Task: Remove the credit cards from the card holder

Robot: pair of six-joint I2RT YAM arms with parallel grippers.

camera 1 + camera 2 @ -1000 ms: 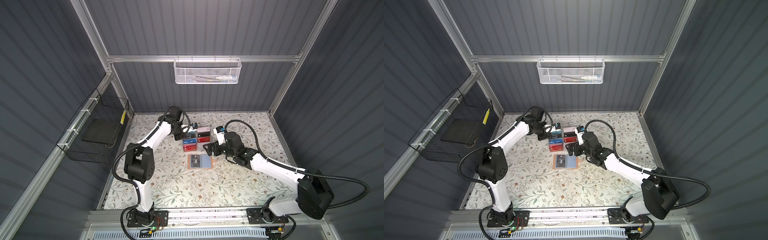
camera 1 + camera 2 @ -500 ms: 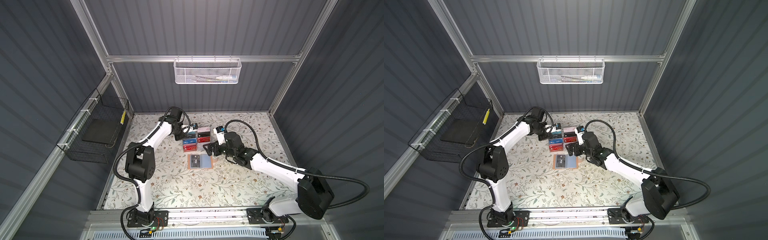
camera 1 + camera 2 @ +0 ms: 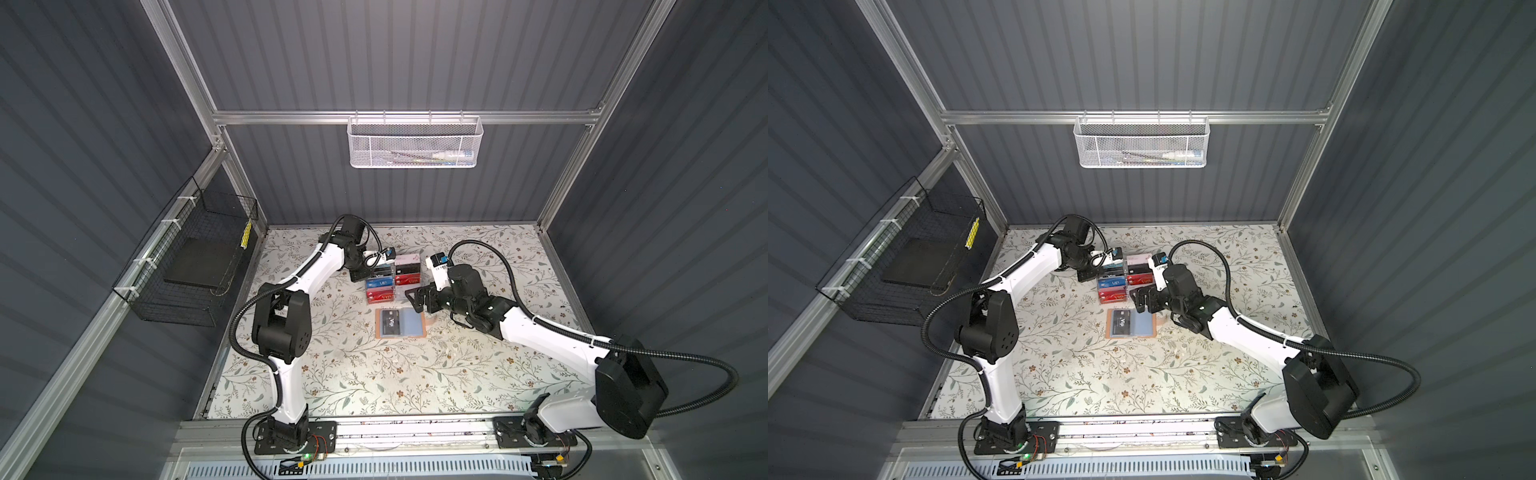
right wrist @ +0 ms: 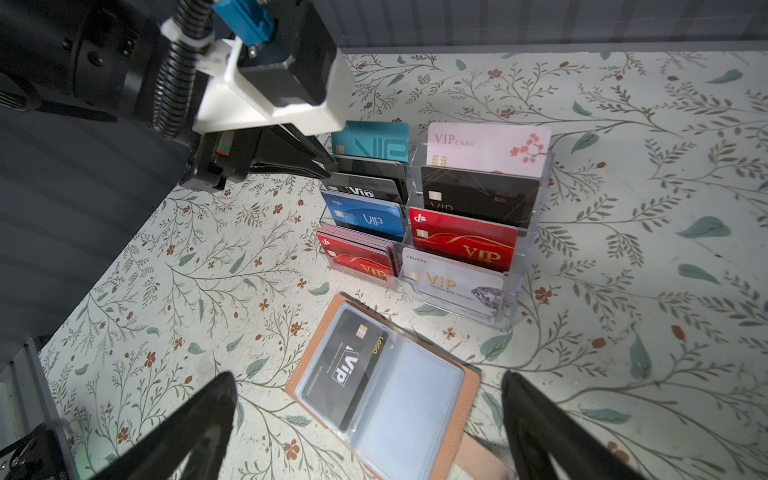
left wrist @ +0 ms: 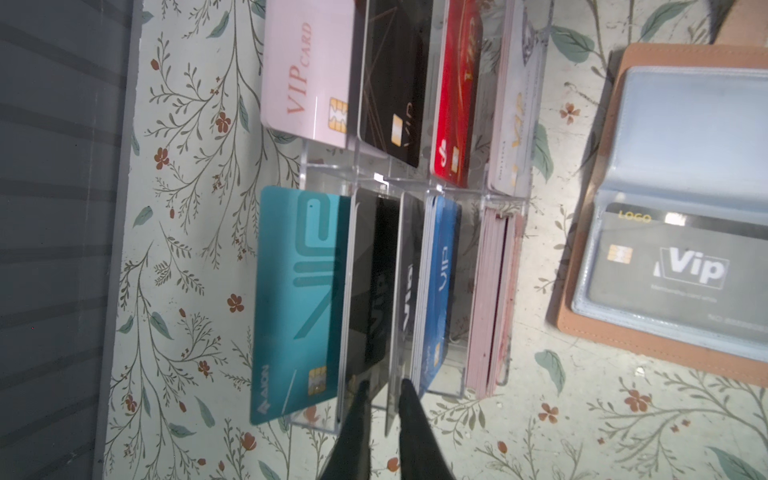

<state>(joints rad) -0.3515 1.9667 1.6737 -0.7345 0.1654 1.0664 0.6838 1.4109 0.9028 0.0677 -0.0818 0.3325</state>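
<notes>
My left gripper [image 5: 384, 388] just parts at the rack [image 4: 457, 318] (black card [image 5: 370, 266] delivered, I'd judge). Right gripper [image 4: 368, 382] gapes; card holder [image 4: 470, 384] keeps one Vip card [image 4: 345, 370].

A clear acrylic tiered rack [image 4: 509, 307] stands on the floral-patterned worktop [image 3: 374, 374]. A white mesh basket [image 3: 415, 145] hangs on the rear rail, and a black wire basket [image 3: 183, 270] hangs on the side wall.

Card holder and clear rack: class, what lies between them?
Only bare floral tablecloth lies between the card holder and the clear rack; the right wrist view shows it.
</notes>
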